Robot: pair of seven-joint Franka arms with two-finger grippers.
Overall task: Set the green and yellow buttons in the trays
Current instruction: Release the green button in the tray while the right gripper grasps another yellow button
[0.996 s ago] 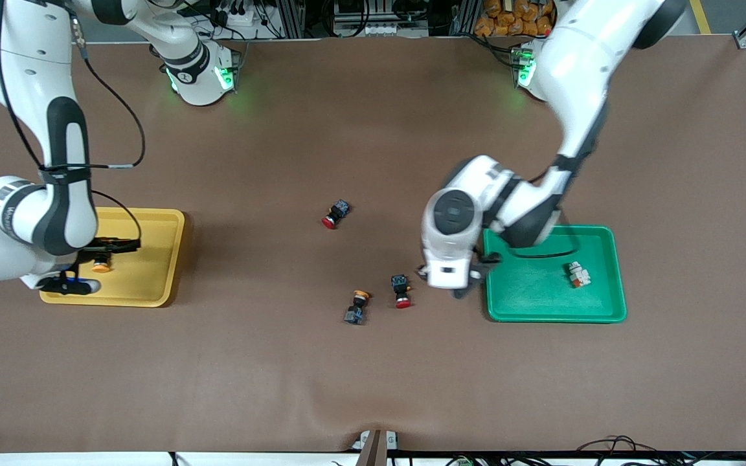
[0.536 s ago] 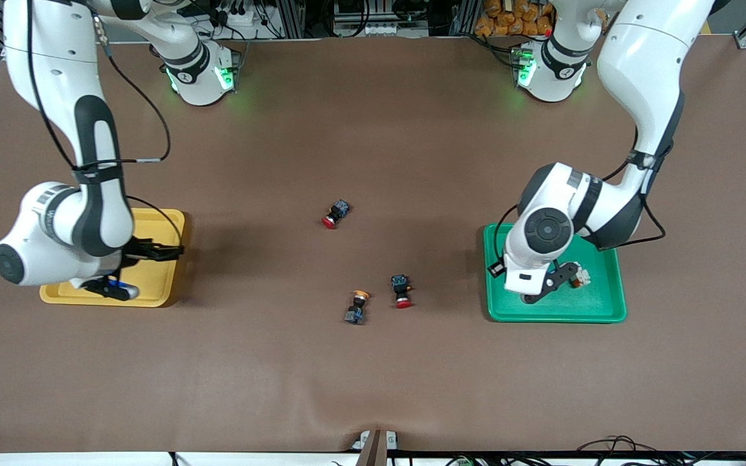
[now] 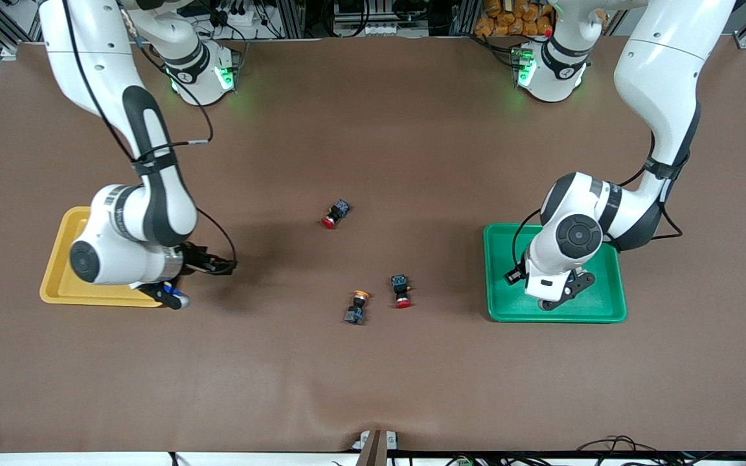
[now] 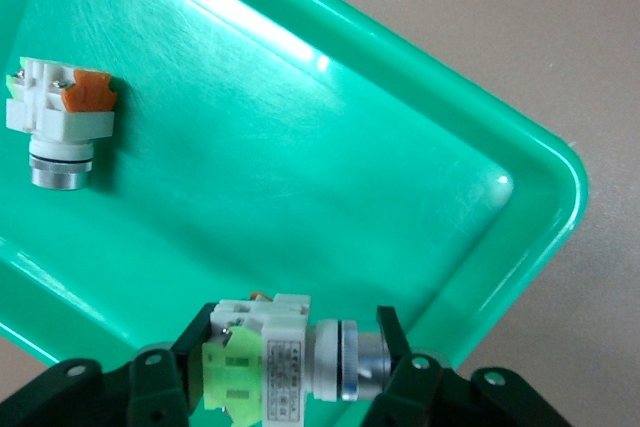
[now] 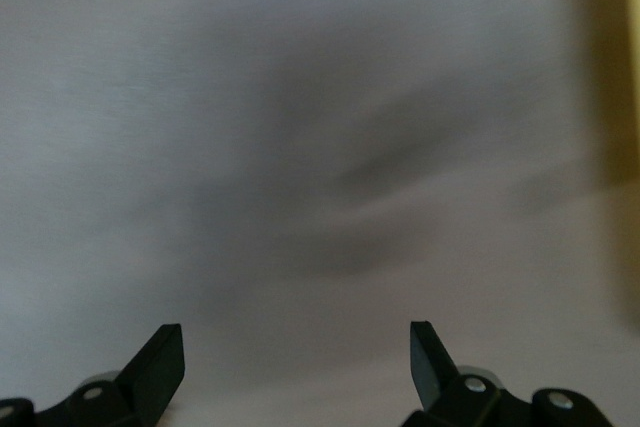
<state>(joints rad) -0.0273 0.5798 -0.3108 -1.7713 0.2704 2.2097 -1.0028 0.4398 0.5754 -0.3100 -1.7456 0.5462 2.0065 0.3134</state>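
Note:
My left gripper [image 3: 562, 292] [image 4: 295, 347] hangs low over the green tray [image 3: 509, 304] [image 4: 300, 147], shut on a pale white button with a light-green block [image 4: 270, 367]. A second white button with an orange-red mark [image 4: 60, 127] lies in that tray; the arm hides it in the front view. My right gripper [image 3: 195, 280] [image 5: 295, 347] is open and empty, over the table just past the yellow tray [image 3: 62, 259] toward the middle. A black-and-blue button with an orange-yellow cap [image 3: 357, 306] lies on the table near the centre.
Two black-and-blue switches with red caps lie on the brown mat: one [image 3: 401, 291] beside the yellow-capped button, one [image 3: 335, 215] farther from the front camera. The right arm's body covers much of the yellow tray.
The left arm swung with the green-block button from the green tray's edge to over its inside. The right gripper left the yellow tray and moved toward the table's middle.

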